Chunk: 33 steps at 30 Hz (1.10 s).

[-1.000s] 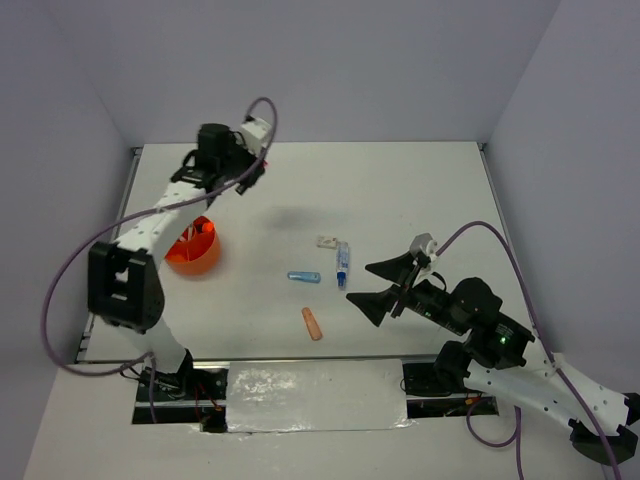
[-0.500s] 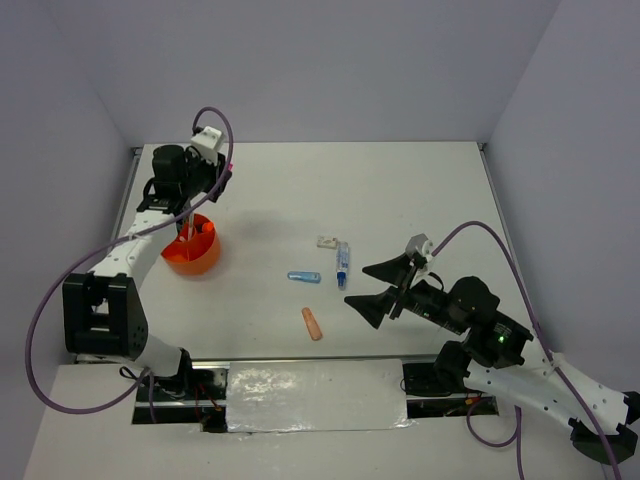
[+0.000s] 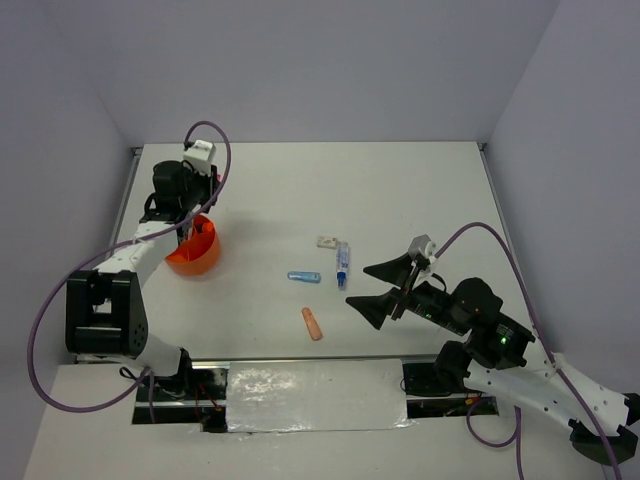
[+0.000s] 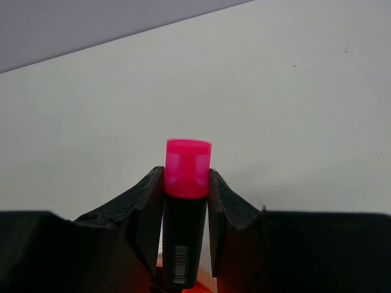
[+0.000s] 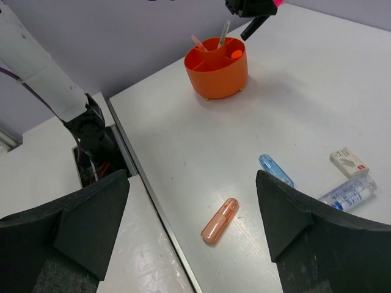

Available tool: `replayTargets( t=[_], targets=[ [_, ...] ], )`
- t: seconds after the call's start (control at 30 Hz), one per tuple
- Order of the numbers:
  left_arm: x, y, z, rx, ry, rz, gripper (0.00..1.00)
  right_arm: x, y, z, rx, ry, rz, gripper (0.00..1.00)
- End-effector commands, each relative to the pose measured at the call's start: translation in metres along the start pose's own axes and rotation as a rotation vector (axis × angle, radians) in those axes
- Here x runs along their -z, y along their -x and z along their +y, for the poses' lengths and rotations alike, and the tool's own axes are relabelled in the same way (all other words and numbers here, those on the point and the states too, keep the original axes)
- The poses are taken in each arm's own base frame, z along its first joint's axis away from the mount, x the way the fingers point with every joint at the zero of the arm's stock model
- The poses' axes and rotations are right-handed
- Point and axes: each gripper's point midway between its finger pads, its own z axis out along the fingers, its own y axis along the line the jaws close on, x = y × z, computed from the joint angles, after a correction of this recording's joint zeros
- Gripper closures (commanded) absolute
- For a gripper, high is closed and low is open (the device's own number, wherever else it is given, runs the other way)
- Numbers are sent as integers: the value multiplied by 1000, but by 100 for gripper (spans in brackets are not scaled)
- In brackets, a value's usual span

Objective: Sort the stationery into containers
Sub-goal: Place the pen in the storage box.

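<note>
Highlighter point(image 4: 183, 244), left end effector point(image 4: 185, 178), seemingly over tub point(image 5: 218, 76)

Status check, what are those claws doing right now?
Left claw shut on black highlighter with pink cap, over round orange plastic tub. Right claw open, empty. Nothing blocking.

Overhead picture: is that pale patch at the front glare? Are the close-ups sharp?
Overhead view: yes, the shiny strip at the near edge catches light. Left wrist view: the highlighter is crisp. Right wrist view: the fingers are dark, slightly soft.
</note>
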Motion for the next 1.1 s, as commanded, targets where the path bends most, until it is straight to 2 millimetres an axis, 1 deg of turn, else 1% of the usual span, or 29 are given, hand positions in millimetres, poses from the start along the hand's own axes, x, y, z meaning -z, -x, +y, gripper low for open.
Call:
replayTargets(
  t=[0.0,0.2,0.53,0.7,0.73,0.9,1.03,1.07],
  targets=[
    [1,15,13,8,64,-72,100,1,10,2,25,10,-29,9],
    [9,8,21,15,126,-74,100,1,10,2,29,10,-22,9],
    [21,14,25,29,161,-99,99,0,8,2,29,12,-15,9],
    [23,8,26,32,177,-93,96,0,8,3,30,14,-15,9],
    [22,4,26,34,174,-83,96,0,9,3,32,15,-18,9],
    [21,-1,27,36,185,-74,96,0,9,3,32,16,-17,9],
    [22,-4,28,37,191,-73,93,0,9,3,32,18,-17,9],
    [23,-6,32,40,218,-70,91,0,9,3,33,17,-14,9]
  ],
)
